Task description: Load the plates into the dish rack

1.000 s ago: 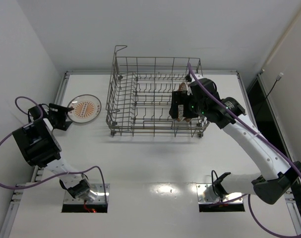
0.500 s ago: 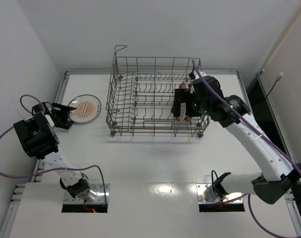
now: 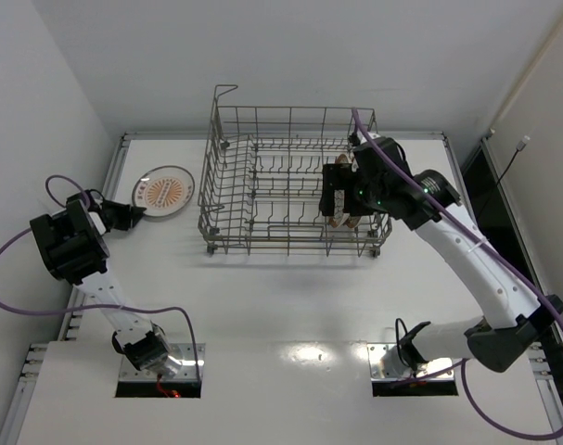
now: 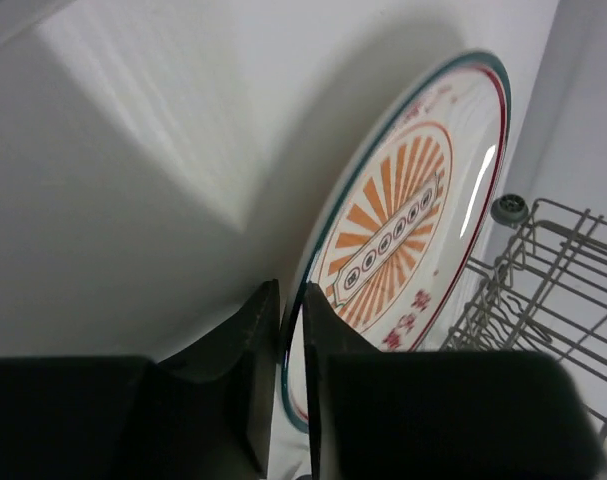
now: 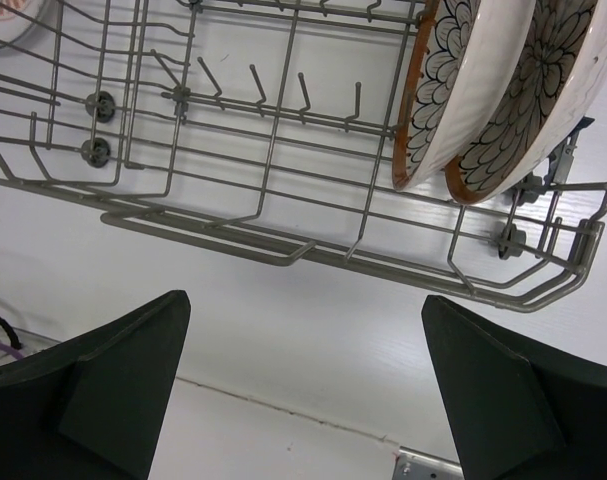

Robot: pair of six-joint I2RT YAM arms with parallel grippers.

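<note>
Two flower-patterned plates with brown-orange rims (image 5: 453,70) (image 5: 535,95) stand on edge side by side at the right end of the grey wire dish rack (image 3: 216,190). My right gripper (image 5: 305,300) hangs open above that end of the rack (image 5: 273,170), with nothing between its fingers; in the top view it (image 3: 341,199) covers most of both plates. Left of the rack, a third plate with an orange sunburst face (image 3: 165,190) has its near-left rim pinched in my shut left gripper (image 3: 137,212). In the left wrist view the rim of that plate (image 4: 403,220) runs between the jaws (image 4: 291,300).
The rack's corner wheel and wires (image 4: 543,290) lie just beyond the sunburst plate. The left wall stands close behind the left arm. White tabletop stretches in front of the rack down to the two arm bases (image 3: 156,366) (image 3: 415,357).
The left gripper has shut on the sunburst plate's rim, and the plate has shifted a little toward the back. The right arm has barely moved and stays open.
</note>
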